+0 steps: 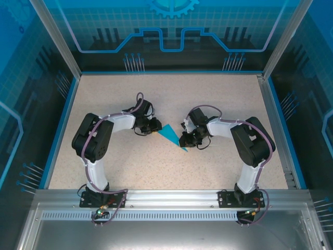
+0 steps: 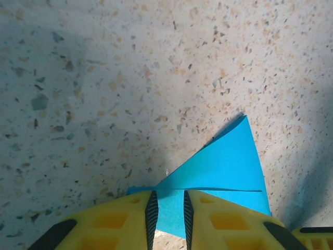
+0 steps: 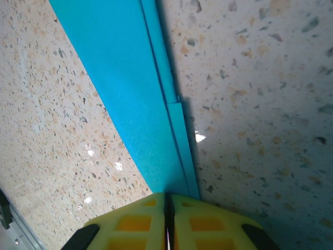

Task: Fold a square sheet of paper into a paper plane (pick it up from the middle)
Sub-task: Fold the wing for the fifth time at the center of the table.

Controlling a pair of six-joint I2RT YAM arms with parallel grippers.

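The paper plane (image 1: 169, 136) lies mid-table, its long axis running far-left to near-right and its nose pointing near-right. The right gripper (image 3: 167, 203) pinches its crease. The left gripper (image 2: 169, 211) straddles the wide tail, jaws slightly apart.

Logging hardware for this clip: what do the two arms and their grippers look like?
Both match: the left arm and right arm have bulky black joint housings, white links and a greyish-purple cable looping alongside. The left gripper and right gripper have yellow fingers with recessed pockets; the left's inner pads are black and ribbed.
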